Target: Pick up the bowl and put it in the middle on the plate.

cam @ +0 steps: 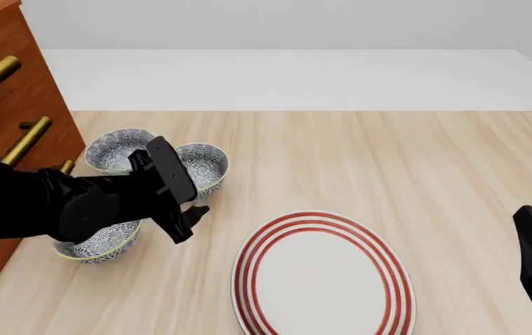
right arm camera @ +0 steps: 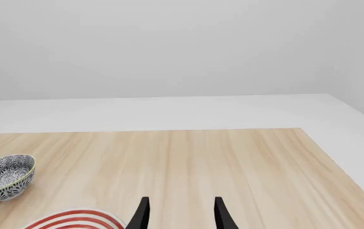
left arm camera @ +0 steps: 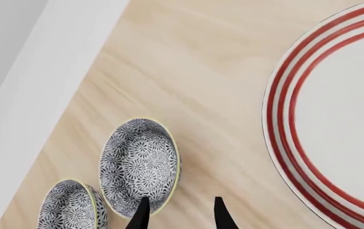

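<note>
left gripper (left arm camera: 178,214): fingers apart, empty, hovering by middle bowl (cam: 202,167) of 3, apparently lining up on its rim | plate (cam: 322,279) near, bare, awaiting it | right gripper (right arm camera: 178,214): fingers apart, parked aside.

Bowl (cam: 202,166) upright on the wood at far left, blue-grey floral, pale rim, empty, a lookalike touching its left side and a third nearer; plate (cam: 322,279), white with three red rings, flat, empty, near centre
</note>
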